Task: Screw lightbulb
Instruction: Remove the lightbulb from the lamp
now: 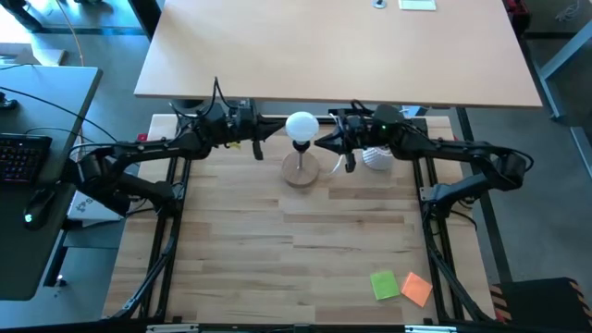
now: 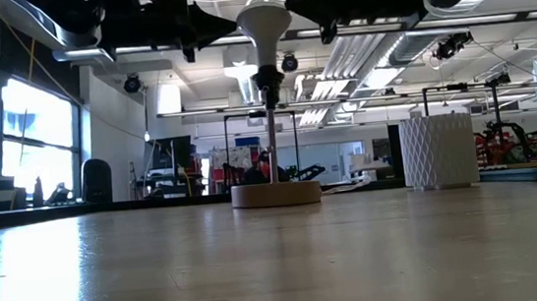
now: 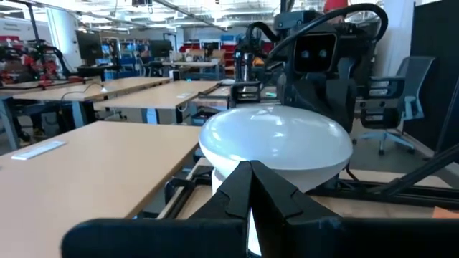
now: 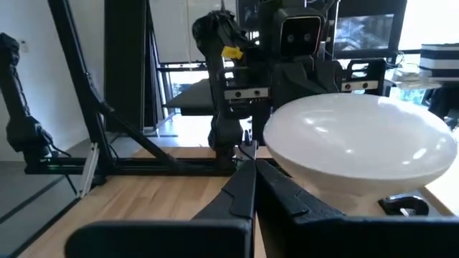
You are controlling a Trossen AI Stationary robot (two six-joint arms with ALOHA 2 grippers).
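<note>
The white lightbulb (image 1: 302,125) stands upright, its screw end in the black socket (image 2: 267,79) of the round wooden lamp base (image 1: 301,172). My left gripper (image 1: 266,141) is shut and points level at the globe from the table's left. My right gripper (image 1: 320,143) is shut and points level at it from the right. In the low view both sets of tips flank the globe (image 2: 263,18) at its widest height. Each wrist view shows the globe close behind its own shut fingers, the left (image 3: 247,172) and the right (image 4: 249,168). My left gripper's shut tips stand close to the globe's left side (image 2: 240,21); I cannot tell whether they touch it. My right gripper's shut tips reach the globe's right side (image 2: 285,11), level from the table's right; whether they touch it I cannot tell.
A white ribbed cup (image 1: 376,157) stands just right of the lamp base, under my right arm. A green note (image 1: 385,285) and an orange note (image 1: 417,289) lie near the front right. A second tabletop (image 1: 338,46) borders the far edge.
</note>
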